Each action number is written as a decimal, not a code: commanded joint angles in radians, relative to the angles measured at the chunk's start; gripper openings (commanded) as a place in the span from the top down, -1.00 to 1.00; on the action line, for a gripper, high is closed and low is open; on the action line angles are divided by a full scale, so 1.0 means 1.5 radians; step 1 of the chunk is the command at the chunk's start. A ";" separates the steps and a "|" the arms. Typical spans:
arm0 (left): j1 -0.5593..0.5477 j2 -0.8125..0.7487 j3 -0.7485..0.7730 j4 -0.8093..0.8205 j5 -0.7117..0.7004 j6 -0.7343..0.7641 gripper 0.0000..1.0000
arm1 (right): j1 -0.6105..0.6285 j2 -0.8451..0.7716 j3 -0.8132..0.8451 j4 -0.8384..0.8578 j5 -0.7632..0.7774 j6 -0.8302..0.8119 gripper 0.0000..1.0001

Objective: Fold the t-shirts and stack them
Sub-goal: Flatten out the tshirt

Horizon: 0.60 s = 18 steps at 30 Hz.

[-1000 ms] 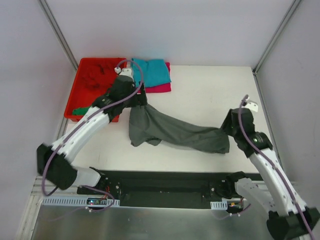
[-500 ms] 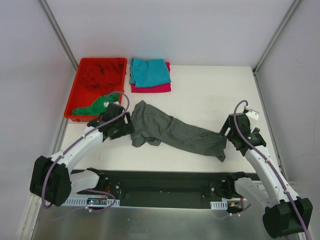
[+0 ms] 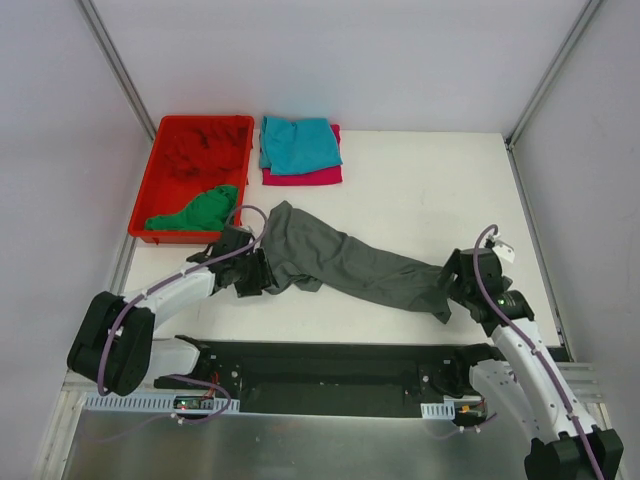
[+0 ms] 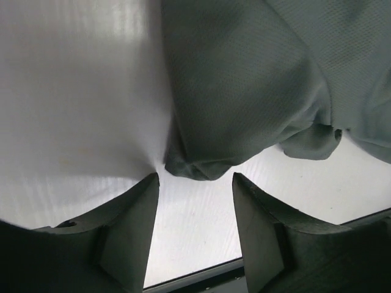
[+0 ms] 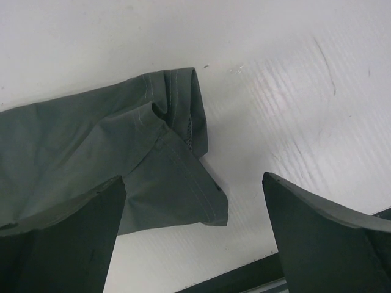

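Observation:
A dark grey t-shirt (image 3: 350, 262) lies crumpled in a long strip across the table. My left gripper (image 3: 258, 275) is open and empty at its left end; a bunched fold (image 4: 201, 165) sits just beyond the fingertips (image 4: 143, 195). My right gripper (image 3: 452, 285) is open and empty at its right end; a hemmed corner (image 5: 195, 195) lies between the jaws without being held. A teal t-shirt (image 3: 300, 143) lies folded on a magenta t-shirt (image 3: 318, 176) at the back. A green t-shirt (image 3: 200, 210) and a red t-shirt (image 3: 205, 150) lie in the bin.
A red plastic bin (image 3: 150, 190) stands at the back left of the white table (image 3: 420, 190). A black strip (image 3: 340, 360) runs along the table's near edge, close behind both grippers. Grey walls and metal posts enclose the table.
Both arms came down and toward the near edge. The grey shirt, earlier lifted and stretched between them, now lies on the table, and both grippers have let go of it.

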 commanded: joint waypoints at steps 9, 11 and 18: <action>-0.031 0.084 0.059 0.030 -0.096 -0.019 1.00 | -0.004 -0.076 -0.038 -0.146 -0.129 0.061 -0.98; -0.026 0.047 0.059 0.010 -0.108 -0.025 1.00 | -0.004 -0.077 -0.039 -0.141 -0.146 0.065 -0.92; -0.002 -0.091 0.051 -0.077 -0.294 -0.054 1.00 | -0.004 -0.058 -0.061 -0.060 -0.199 0.008 -0.67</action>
